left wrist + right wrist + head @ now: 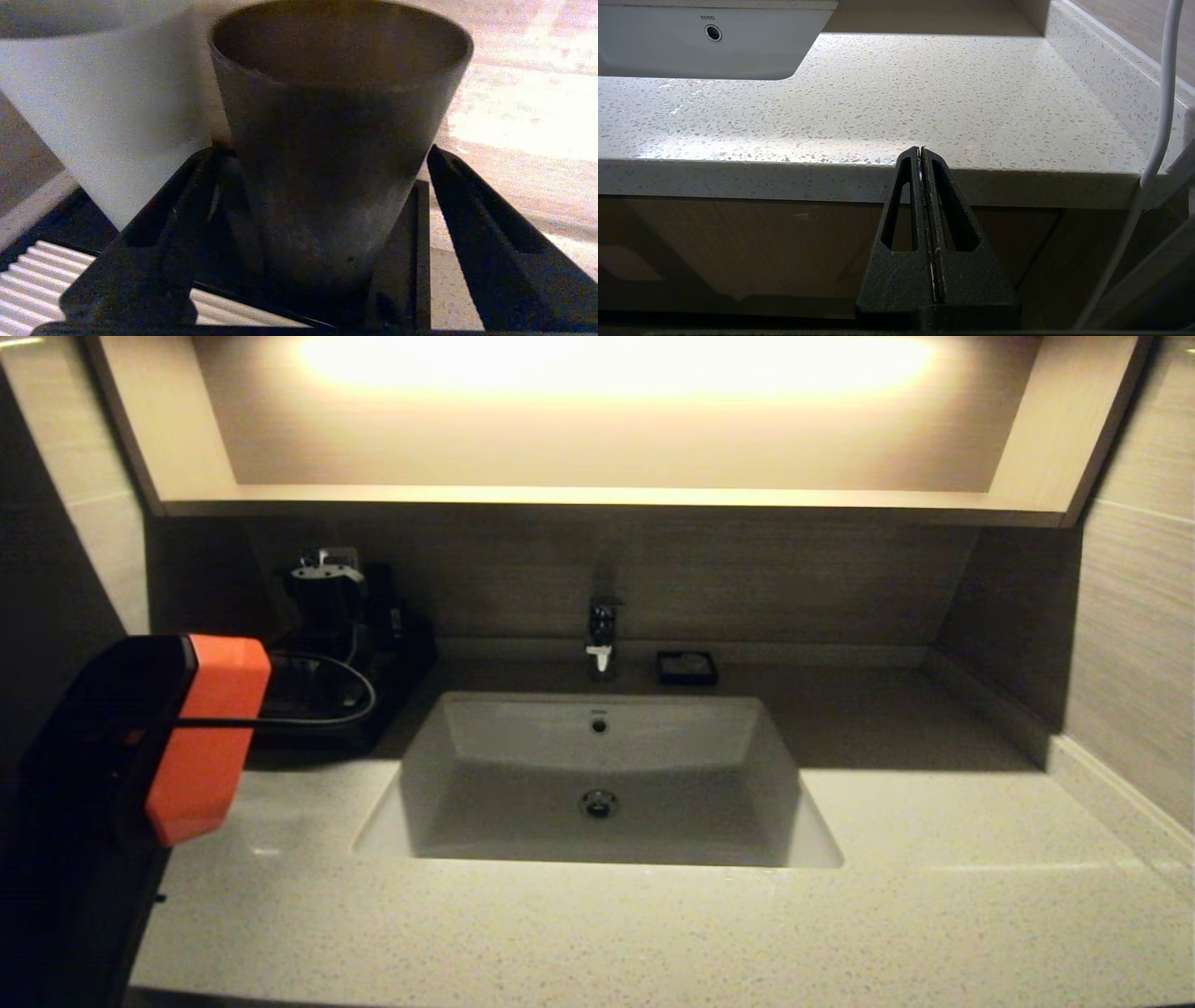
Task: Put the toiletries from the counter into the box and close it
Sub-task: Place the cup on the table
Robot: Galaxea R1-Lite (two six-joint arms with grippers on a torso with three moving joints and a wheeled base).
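At the far left, the left arm (201, 737) reached over the back-left corner of the counter (934, 859), where a cluster of dark hotel wares (336, 616) stood in shadow. Its wrist view showed the left gripper (322, 149) with jaws spread wide on either side of a dark cup (336, 140). A white cup (117, 116) stood just beside that, and a pale ribbed panel with black edging (42, 275) lay below; whether that panel belonged to the box could not be told. Further right were the sink (467, 737), the faucet (602, 639) behind it, and the small black soap dish (686, 667). No toiletries showed in any view, neither the slim packet nor the pouch, so their bearing and long axis from either gripper could not be judged. At the right, the right gripper (921, 151) hung above the level of the counter, near its front edge, jaws pressed together on nothing. If the box sat in that back-left cluster, the left arm was likely the nearer one.
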